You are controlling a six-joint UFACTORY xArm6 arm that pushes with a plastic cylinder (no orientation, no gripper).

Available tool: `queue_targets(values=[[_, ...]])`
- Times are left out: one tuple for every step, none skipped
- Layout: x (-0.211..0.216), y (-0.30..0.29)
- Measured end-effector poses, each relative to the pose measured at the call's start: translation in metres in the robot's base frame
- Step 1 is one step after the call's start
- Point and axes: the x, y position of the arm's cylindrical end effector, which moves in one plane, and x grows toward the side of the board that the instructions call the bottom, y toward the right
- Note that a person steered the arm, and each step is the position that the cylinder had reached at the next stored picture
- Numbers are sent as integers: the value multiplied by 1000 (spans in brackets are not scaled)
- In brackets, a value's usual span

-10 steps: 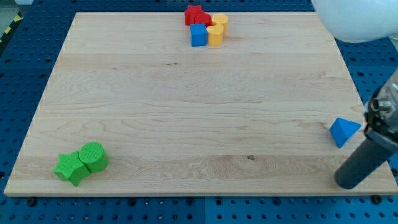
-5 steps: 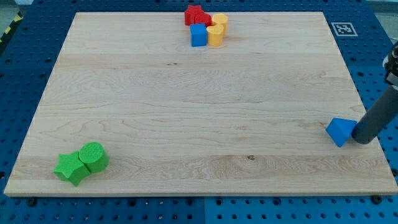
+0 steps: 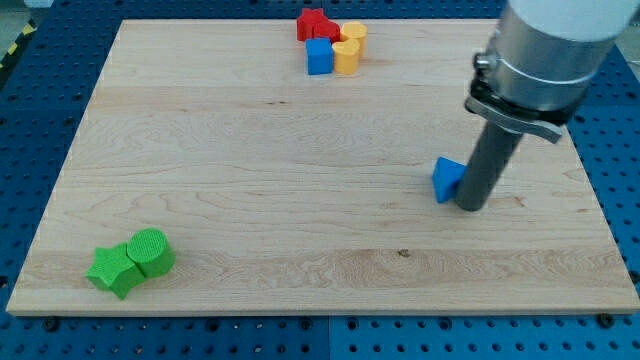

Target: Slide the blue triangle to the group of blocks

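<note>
The blue triangle (image 3: 447,178) lies on the wooden board (image 3: 300,180), right of centre. My tip (image 3: 470,205) touches its right side, and the rod hides part of it. The group of blocks sits at the view's top centre: a red star-shaped block (image 3: 313,23), a blue cube (image 3: 319,56) and two yellow blocks (image 3: 348,47) packed together. The blue triangle is well below and to the right of that group.
A green star-shaped block (image 3: 112,270) and a green cylinder (image 3: 150,251) touch each other at the view's bottom left. The arm's grey body (image 3: 545,55) fills the view's top right, over the board's right edge.
My tip has moved left and up across the board, pushing the blue triangle from the right edge toward the middle. The other blocks have not moved.
</note>
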Motion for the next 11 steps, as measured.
queue_targets(values=[[-24,-27],[-52,-54],[-81,-79],[-114,-99],[-126,-101],[-123,-99],[-100,-79],[-72,-39],[-72,-1],[-73,2],[-84,-2]])
